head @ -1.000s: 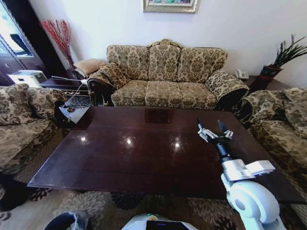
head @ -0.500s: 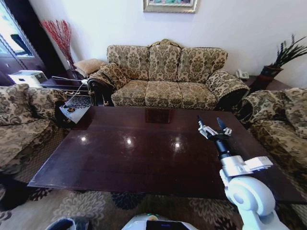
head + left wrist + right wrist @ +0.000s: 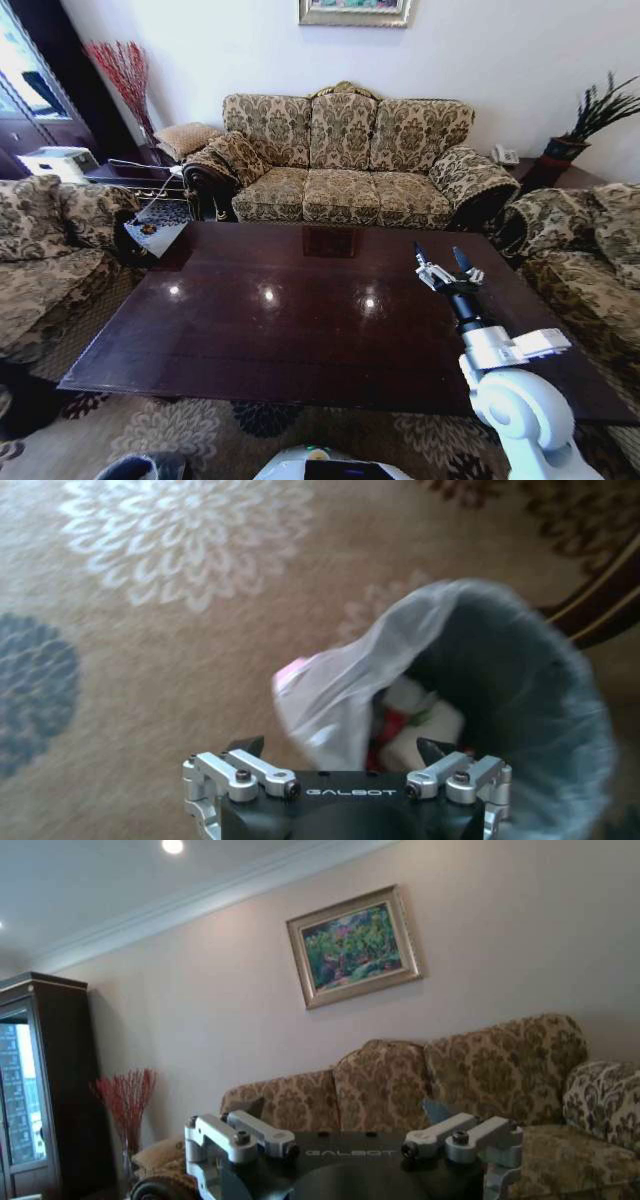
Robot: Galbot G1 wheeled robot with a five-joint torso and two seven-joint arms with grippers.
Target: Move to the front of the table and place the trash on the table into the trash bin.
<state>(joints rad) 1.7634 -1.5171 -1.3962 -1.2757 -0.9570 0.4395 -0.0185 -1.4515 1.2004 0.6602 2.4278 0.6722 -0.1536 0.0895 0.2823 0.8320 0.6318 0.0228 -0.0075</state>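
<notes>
You are at the tail end of the job, by the look of it: the table (image 3: 300, 310) top lies bare of litter, and the trash (image 3: 415, 716) sits inside the bin (image 3: 520, 697). In the left wrist view your left gripper (image 3: 340, 754) hangs over the bin's edge with its jaws apart and nothing between them. The bin's mouth opens just ahead of the jaws and toward one fingertip; the liner (image 3: 340, 682) is bunched up right in front of them. Down in the bin you can make out white crumpled stuff with a bit of red and green; the rest is too dim to name.

Your right gripper (image 3: 445, 268) is held up over the table's far right part, jaws spread wide, carrying nothing.

My reading is that a drop has been made. The next move calls for raising the left arm clear without snagging the liner, then checking the table for leftovers.
</notes>
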